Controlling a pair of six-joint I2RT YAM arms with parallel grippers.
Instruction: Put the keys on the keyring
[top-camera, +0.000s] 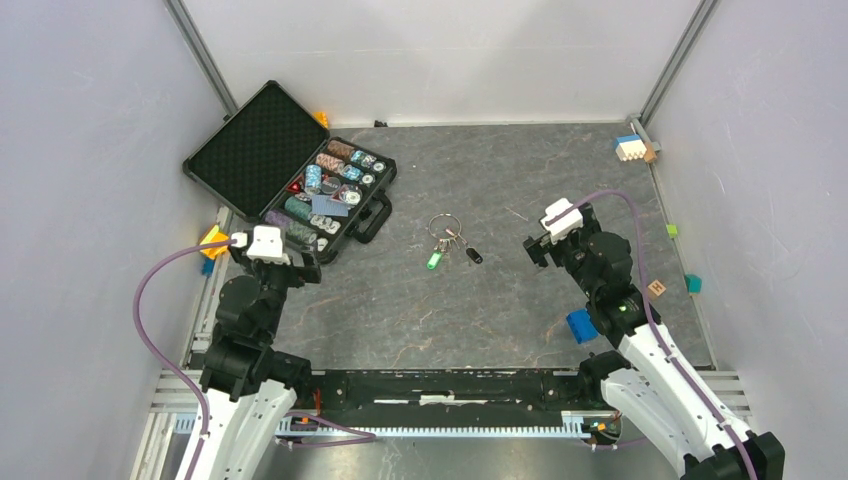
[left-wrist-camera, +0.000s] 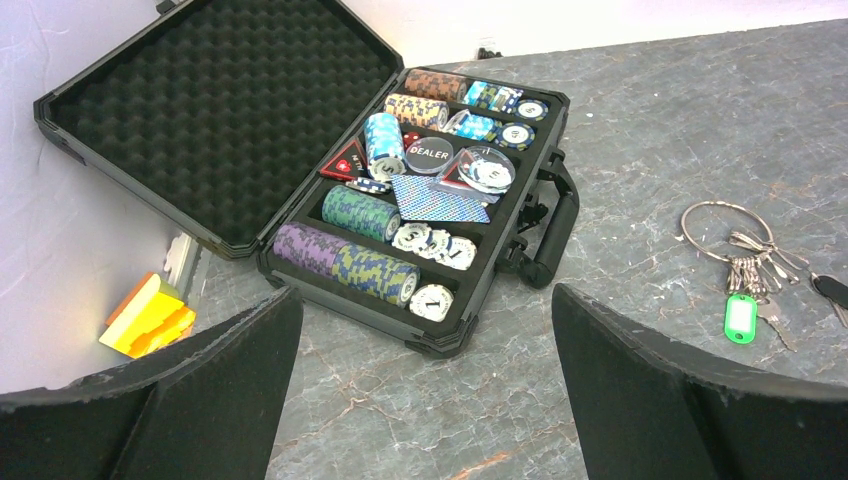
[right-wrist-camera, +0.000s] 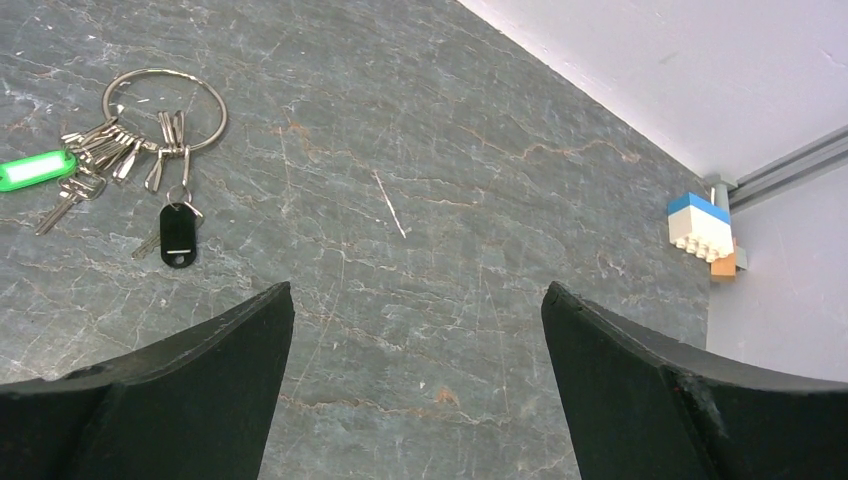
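Keyring (top-camera: 445, 226) flat at mid table (top-camera: 590, 190), plain keys (right-wrist-camera: 120, 155) bunched on near side | green-headed key (top-camera: 433, 260) and black-headed key (top-camera: 474, 255) just beside bunch, whether threaded unclear | left gripper (top-camera: 303, 266), right gripper (top-camera: 534, 250) both spread wide, empty, flanking | likely best: pin ring with one so wire cannot skate, pinch plastic head, thread slowly.

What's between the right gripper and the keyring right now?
Bare tabletop, apart from the black-headed key lying close to the keyring on the right gripper's side; the top view shows it.
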